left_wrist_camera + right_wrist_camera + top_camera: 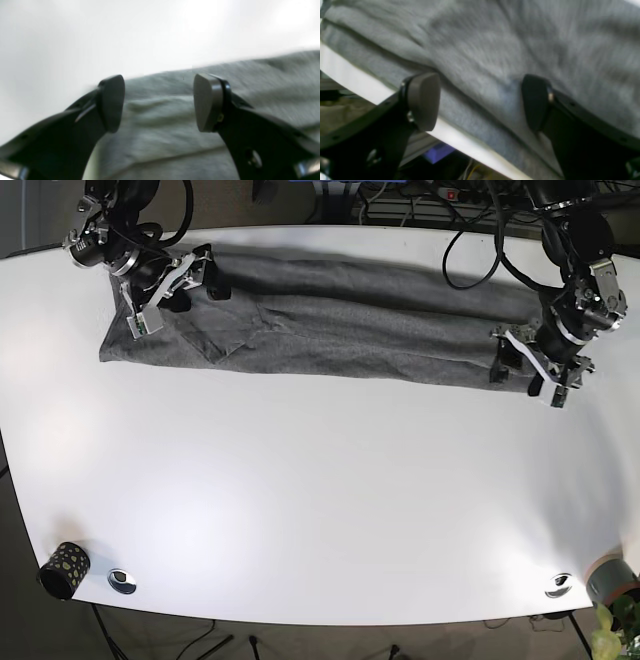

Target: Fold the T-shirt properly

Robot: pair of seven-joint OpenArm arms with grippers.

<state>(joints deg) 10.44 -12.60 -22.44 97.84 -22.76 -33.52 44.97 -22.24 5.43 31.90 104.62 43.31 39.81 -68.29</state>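
Note:
The grey T-shirt (340, 320) lies as a long band across the far side of the white table (300, 500). My left gripper (528, 375) stands open over the band's right end. In the left wrist view the shirt's edge (160, 120) lies between and below the left gripper (159, 102) fingers, with nothing pinched. My right gripper (170, 295) is open over the band's left end. In the right wrist view the right gripper (480, 102) hangs over the T-shirt (495, 50) near the table's edge (460, 140), holding nothing.
A black spotted cup (62, 570) stands at the near left corner and a grey cup (612, 578) with a plant (610, 635) at the near right. Two metal grommets (122, 580) (558, 585) sit near the front edge. Cables (470, 220) run behind the table.

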